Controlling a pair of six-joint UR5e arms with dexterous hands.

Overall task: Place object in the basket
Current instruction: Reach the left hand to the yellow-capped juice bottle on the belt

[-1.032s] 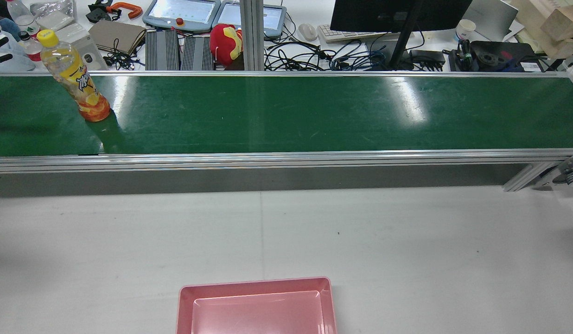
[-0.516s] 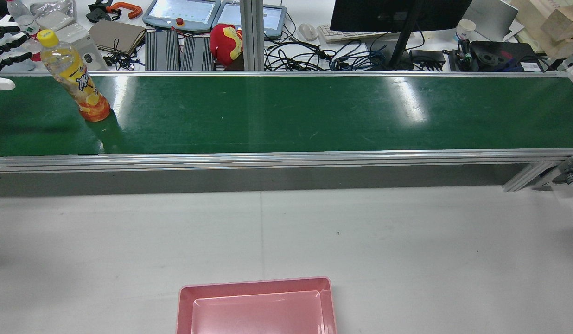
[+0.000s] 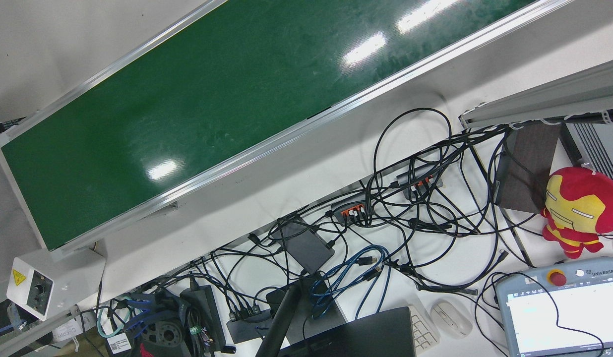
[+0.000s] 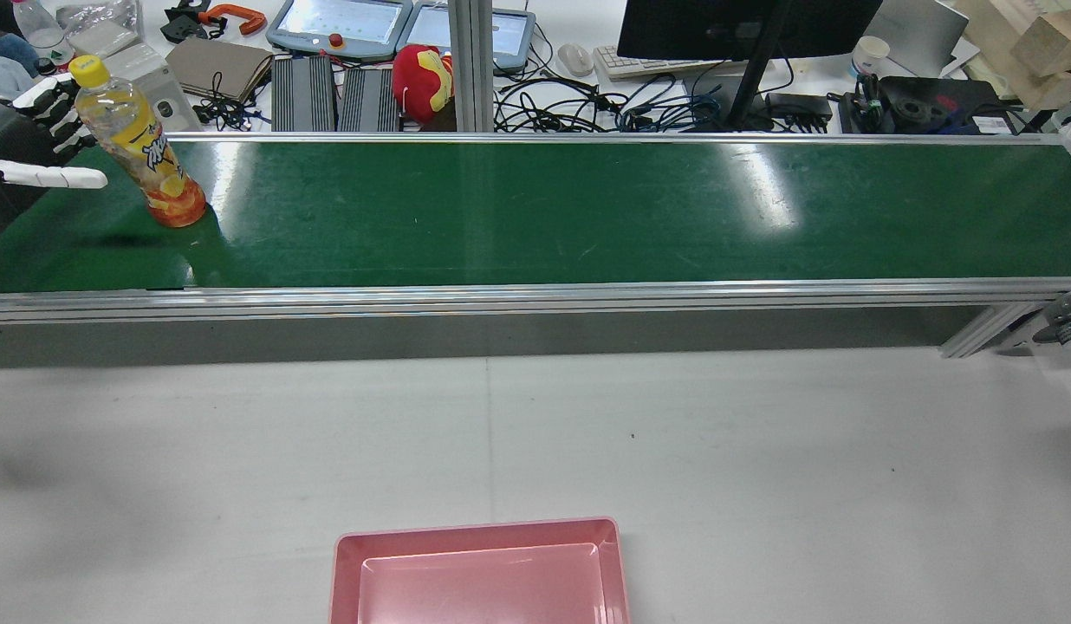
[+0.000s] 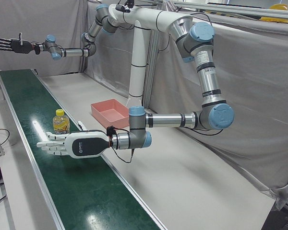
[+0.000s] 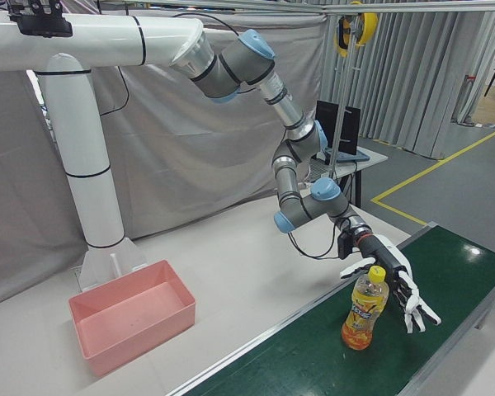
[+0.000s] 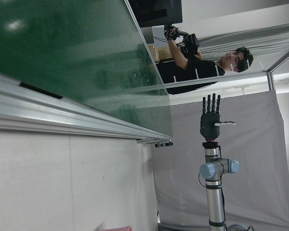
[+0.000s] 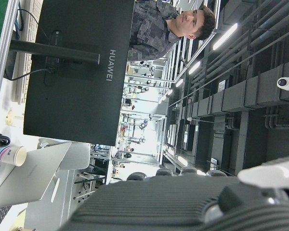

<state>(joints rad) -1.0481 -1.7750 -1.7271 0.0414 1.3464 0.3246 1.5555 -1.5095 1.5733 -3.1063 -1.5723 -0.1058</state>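
Rear view, read from its left edge: the left hand [image 4: 33, 165] hangs over the green conveyor belt [image 4: 535, 212], fingers spread wide and holding nothing, just beside the drink bottle [image 4: 137, 143] and not touching it. The bottle stands upright on the belt near its left end, yellow cap up, orange liquid low in the body. The right-front view shows the same left hand [image 6: 396, 285] behind the bottle [image 6: 363, 309], palm turned toward it.

To grasp well, the hand probably should close around the mid-body, below the shoulder, with thumb and fingers on opposite sides; a nudge high up on a tall, narrow bottle could tip it.

Further right the belt is bare. The pink basket [image 4: 479, 572] sits on the white bench [image 4: 761, 451] near the front middle, well apart from the bottle, empty. The belt's raised aluminium rail [image 4: 535, 295] lies between them, so the bottle likely must be lifted clear before crossing.

In the left-front view the right hand [image 5: 9, 44] is raised far off, fingers apart, empty. Beyond the belt: cables, a monitor, a red plush toy [image 4: 423, 80].
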